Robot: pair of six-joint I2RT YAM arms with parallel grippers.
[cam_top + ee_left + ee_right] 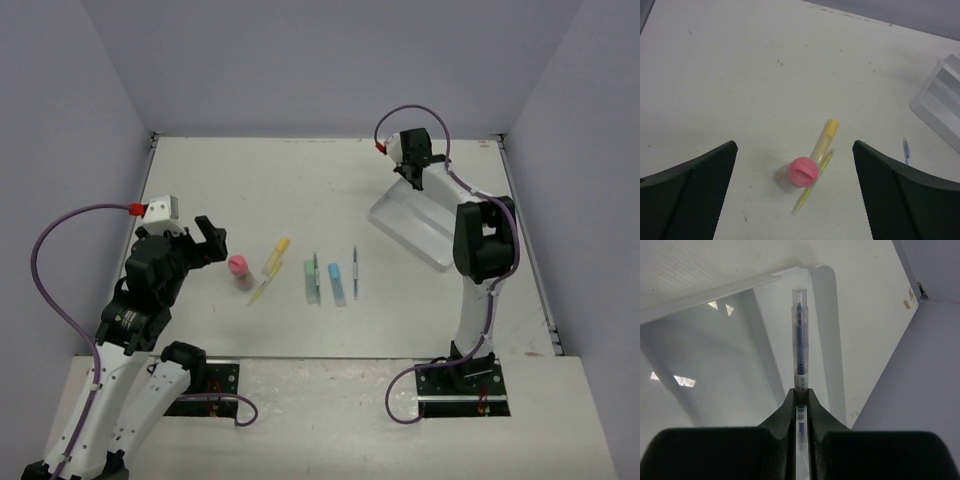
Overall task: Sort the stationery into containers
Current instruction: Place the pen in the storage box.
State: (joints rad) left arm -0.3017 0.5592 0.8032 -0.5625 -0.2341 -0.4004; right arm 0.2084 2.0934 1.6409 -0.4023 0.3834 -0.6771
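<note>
My left gripper (212,238) is open and empty, just left of the stubby pink cylinder (239,267), which stands between its jaws in the left wrist view (801,172). The yellow marker (276,256) and a thin yellow-green pen (260,290) lie beside it. Green (310,281) and light-blue (337,283) short sticks and one slim grey pen (355,272) lie mid-table. My right gripper (412,176) is shut on the other slim grey pen (799,347), held over the clear tray (412,228) at its far end, above a long compartment (785,350).
The tray also shows at the right edge of the left wrist view (940,102). Grey walls enclose the table on three sides. The table's right edge (530,250) runs close to the tray.
</note>
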